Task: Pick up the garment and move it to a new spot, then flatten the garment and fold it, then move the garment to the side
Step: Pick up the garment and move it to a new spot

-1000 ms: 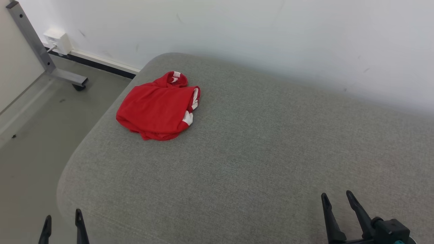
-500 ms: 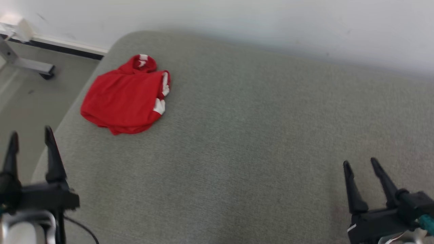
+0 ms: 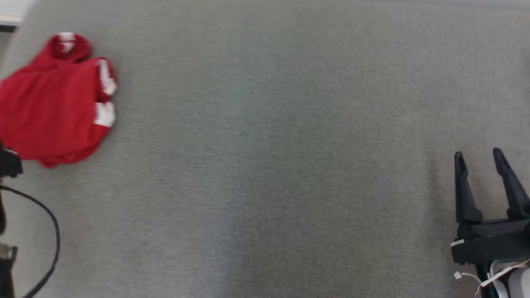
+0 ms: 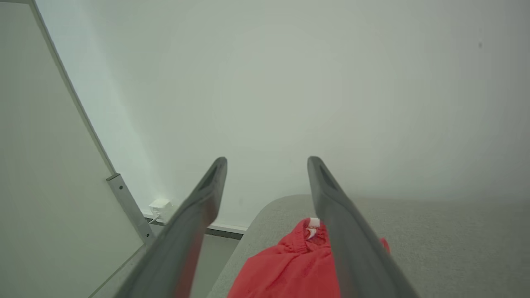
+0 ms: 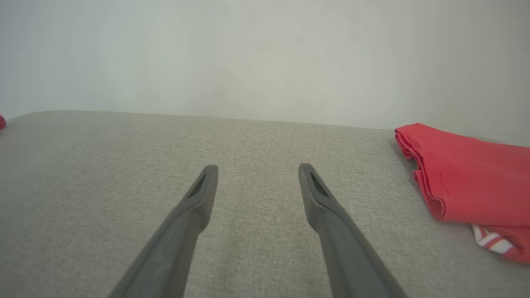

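Reaching stage: the pick-up, the first step; the garment (image 3: 58,103) is not yet held.
Garment place: the far-left part of the grey padded surface (image 3: 269,165), near its left edge; a crumpled red heap with white stripes on its right side.
Garment axis: in the head view the heap runs more near-to-far than left-to-right, with a bunched lump at the far end; its left part is cut off by the edge of the view.
State of left end effector (image 4: 267,162): the fingers stand apart with nothing between them; the garment lies just ahead and below, partly hidden behind one finger, and I see no contact.
State of right end effector (image 3: 477,154): the fingers stand apart and empty, over the near-right part of the surface, well apart from the garment.
Key relation: from the left end effector the garment lies toward far and a little right; from the right one, far across the surface to the left. The left arm is clearly nearer.
Other cloth: a second red cloth (image 5: 468,178), folded, lies at the right side of the right wrist view.
Next move, as I judge: lower the left end effector on the near end of the heap and close on a thick fold; a thin layer could slip.
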`<state>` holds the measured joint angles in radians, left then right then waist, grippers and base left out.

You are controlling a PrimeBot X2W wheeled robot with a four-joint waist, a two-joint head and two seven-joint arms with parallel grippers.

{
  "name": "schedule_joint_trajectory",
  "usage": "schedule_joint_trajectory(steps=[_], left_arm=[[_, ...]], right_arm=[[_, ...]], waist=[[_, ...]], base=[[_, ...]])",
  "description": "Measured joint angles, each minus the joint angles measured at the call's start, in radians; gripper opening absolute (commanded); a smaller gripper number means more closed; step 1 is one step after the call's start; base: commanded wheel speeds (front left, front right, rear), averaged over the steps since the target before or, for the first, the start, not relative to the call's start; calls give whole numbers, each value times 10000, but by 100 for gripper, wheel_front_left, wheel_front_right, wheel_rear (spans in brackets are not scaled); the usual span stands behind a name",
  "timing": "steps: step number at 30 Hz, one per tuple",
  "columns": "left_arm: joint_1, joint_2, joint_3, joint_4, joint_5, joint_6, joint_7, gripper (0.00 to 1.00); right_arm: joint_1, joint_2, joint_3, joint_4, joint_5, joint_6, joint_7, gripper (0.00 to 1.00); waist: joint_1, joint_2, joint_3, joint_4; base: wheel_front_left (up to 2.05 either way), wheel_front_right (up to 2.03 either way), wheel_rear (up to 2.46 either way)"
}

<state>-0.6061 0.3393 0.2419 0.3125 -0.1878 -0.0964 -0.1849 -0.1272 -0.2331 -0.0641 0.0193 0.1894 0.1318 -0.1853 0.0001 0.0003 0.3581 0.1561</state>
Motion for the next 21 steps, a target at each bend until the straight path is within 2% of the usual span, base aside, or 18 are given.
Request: schedule_joint_trajectory(steps=[6,12,18,21], left_arm=[[-568,299,-337,516,56,-17,861,100],[-1346,748,-322,1776,-263,-98,1609,100],[-1783,949,-489,2982,-545,-184,2433,100],[-1952,982,-579,3544,-788,-226,3287,100]], right_arm=[[-144,13,-77,-290,-82,0,46,100],[-255,21,-153,-508,-151,2,184,100],[-281,40,-201,-662,-222,0,336,100],[-287,59,-219,-740,-242,0,372,100]], waist=[[1,1,709,-733],[0,0,1248,-1276],[0,0,1509,-1602],[-1,-1,1529,-1633]], base=[[0,0,0],[0,0,0],[0,0,0],[0,0,0]])
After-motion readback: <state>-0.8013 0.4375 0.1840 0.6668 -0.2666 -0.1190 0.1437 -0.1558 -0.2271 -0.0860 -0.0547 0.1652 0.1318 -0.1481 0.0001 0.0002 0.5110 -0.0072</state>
